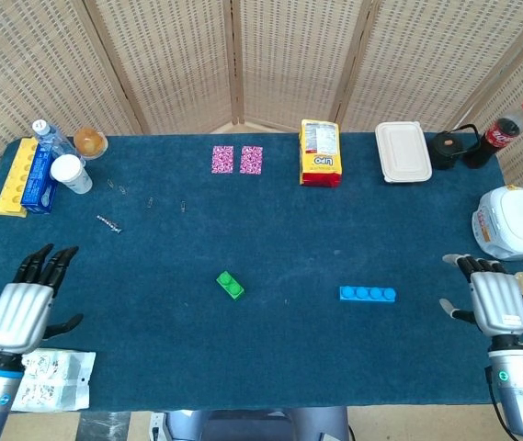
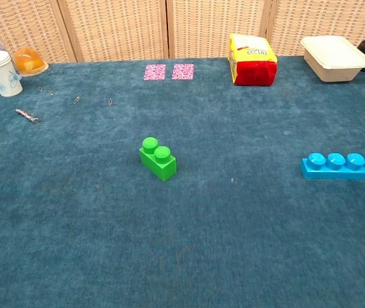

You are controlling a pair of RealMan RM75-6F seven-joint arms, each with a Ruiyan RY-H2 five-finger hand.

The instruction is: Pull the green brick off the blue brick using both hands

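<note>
Green brick [image 1: 231,285] sits alone on the blue table cloth [image 1: 270,230], separated from the blue brick [image 1: 368,294] and well apart from both hands.

Left hand [image 1: 24,308]: at the table's near left edge, palm down, fingers [image 1: 48,264] spread and extended, holding nothing. Just beside it at the table edge lies a printed paper sheet [image 1: 48,390]. This hand shows in the head view only.

Right hand [image 1: 496,301]: at the near right edge, palm down, fingers partly bent and slightly apart, holding nothing. A white plastic tub [image 1: 512,223] stands near it, further back.

Bricks: the green one, two studs up, rests near the table's centre, turned at an angle. The blue one, a flat strip with four studs, lies to its right, lengthwise across the table. Neither is touched.

Back edge, left to right: yellow block tray [image 1: 15,175] with a blue box [image 1: 39,184], water bottle, white paper cup [image 1: 70,173], orange item in a clear dish [image 1: 89,142], two pink patterned squares [image 1: 237,159], yellow snack bag [image 1: 321,153], white lidded food container [image 1: 403,152], dark cup [image 1: 445,149], cola bottle [image 1: 500,131]. Small metal clips [image 1: 151,201] lie scattered in the left half.
</note>
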